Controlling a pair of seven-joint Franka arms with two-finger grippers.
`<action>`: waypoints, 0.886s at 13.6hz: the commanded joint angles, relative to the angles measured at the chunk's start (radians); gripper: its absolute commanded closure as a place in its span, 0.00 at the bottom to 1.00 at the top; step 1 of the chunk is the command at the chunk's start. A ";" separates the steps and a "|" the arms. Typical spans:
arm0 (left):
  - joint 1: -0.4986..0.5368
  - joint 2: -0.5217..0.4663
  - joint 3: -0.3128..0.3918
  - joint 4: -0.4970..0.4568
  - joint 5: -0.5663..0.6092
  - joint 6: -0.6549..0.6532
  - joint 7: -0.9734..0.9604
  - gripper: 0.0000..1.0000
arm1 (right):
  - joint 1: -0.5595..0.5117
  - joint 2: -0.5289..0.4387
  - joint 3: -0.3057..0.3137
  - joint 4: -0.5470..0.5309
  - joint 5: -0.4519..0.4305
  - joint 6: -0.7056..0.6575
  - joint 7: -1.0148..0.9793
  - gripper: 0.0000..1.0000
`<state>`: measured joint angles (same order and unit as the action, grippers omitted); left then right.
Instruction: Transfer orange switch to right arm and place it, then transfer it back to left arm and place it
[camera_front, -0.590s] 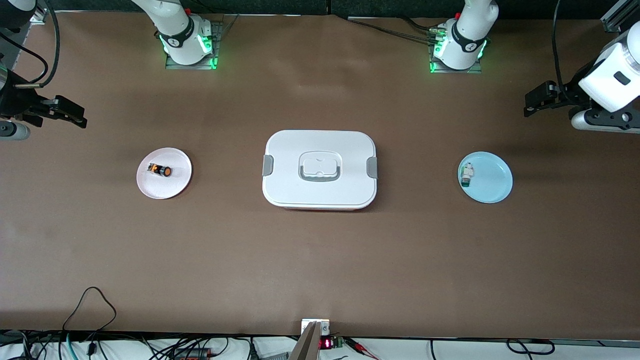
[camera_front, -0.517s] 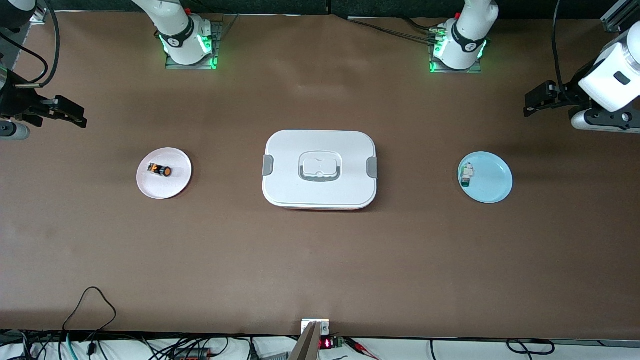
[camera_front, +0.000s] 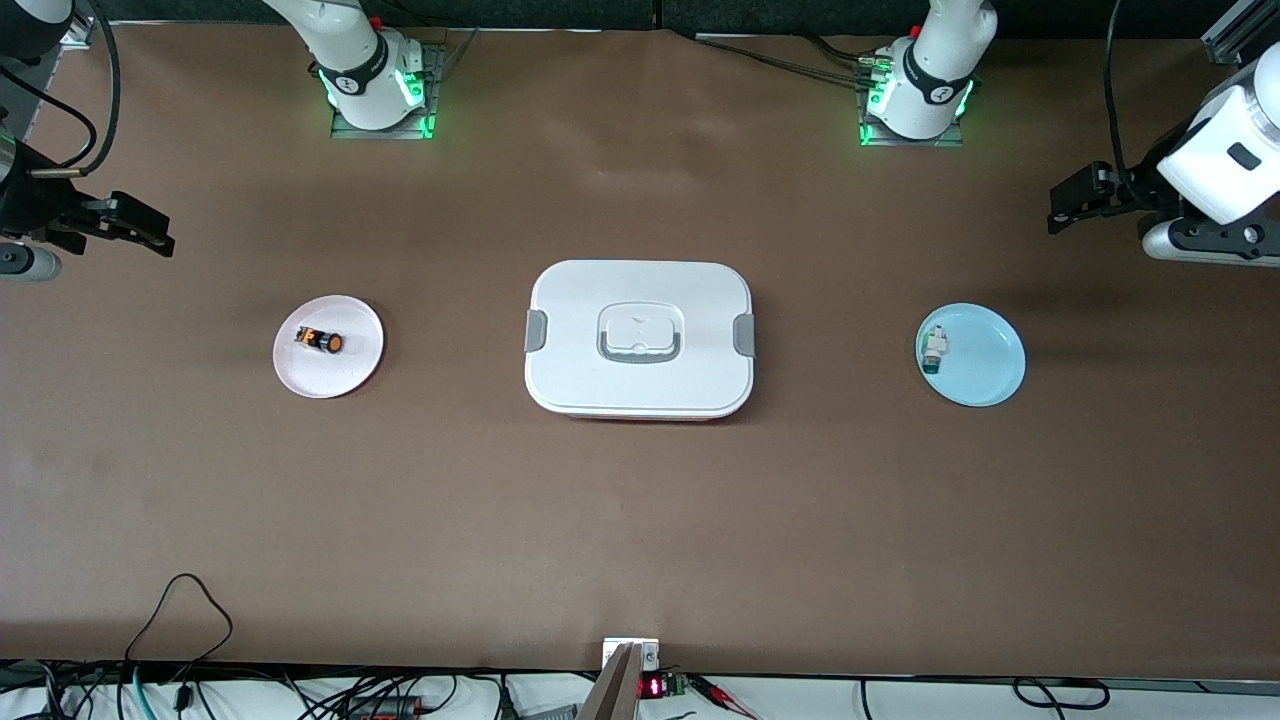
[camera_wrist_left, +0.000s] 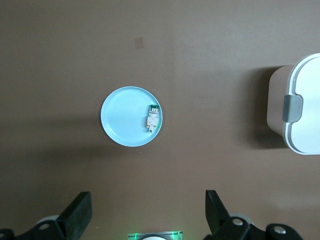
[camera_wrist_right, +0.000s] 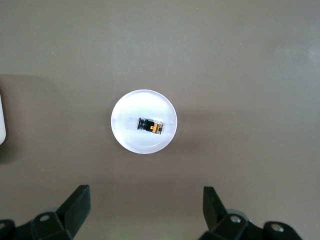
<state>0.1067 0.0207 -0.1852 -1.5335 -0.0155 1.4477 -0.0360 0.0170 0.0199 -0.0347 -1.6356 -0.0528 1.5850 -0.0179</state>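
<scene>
Surface: a brown table (camera_front: 640, 520) is seen from above, with cables (camera_front: 180, 640) gathered along the edge nearest the front camera and both arm bases at the edge farthest from it.

Item 1. The right gripper (camera_front: 135, 228) is held in the air over the right arm's end of the table; its fingers (camera_wrist_right: 75, 205) are spread wide and nothing is gripped.

Item 2. A white plate (camera_front: 355, 370) is set toward the right arm's end, well apart from the box. The orange switch (camera_front: 320, 340) is laid on its side on this plate, near the middle, with its orange cap turned toward the box. In the right wrist view the plate (camera_wrist_right: 125, 135) and the switch (camera_wrist_right: 150, 125) are seen in the middle of the picture, farther up than the spread fingers.

Item 3. The box (camera_front: 640, 300) is placed at the middle of the table, lid on, between the two plates.

Item 4. A light blue plate (camera_front: 985, 365) is set toward the left arm's end. A small white-and-green part (camera_front: 934, 349) is laid on it, at the rim nearest the box.

Item 5. The left gripper (camera_front: 1075, 203) is held in the air over the left arm's end of the table; its fingers (camera_wrist_left: 75, 212) are spread wide and empty.
</scene>
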 joint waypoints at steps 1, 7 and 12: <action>0.008 -0.004 -0.005 0.001 0.011 -0.004 0.008 0.00 | -0.006 0.038 0.001 0.020 0.013 -0.008 -0.010 0.00; 0.008 -0.004 -0.005 0.001 0.011 -0.004 0.010 0.00 | -0.009 0.120 0.001 0.020 0.011 -0.013 -0.014 0.00; 0.008 -0.004 -0.005 0.001 0.011 -0.004 0.010 0.00 | -0.009 0.144 -0.001 0.019 0.031 0.009 -0.002 0.00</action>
<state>0.1068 0.0207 -0.1852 -1.5335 -0.0155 1.4477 -0.0360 0.0135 0.1517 -0.0371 -1.6354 -0.0426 1.5947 -0.0179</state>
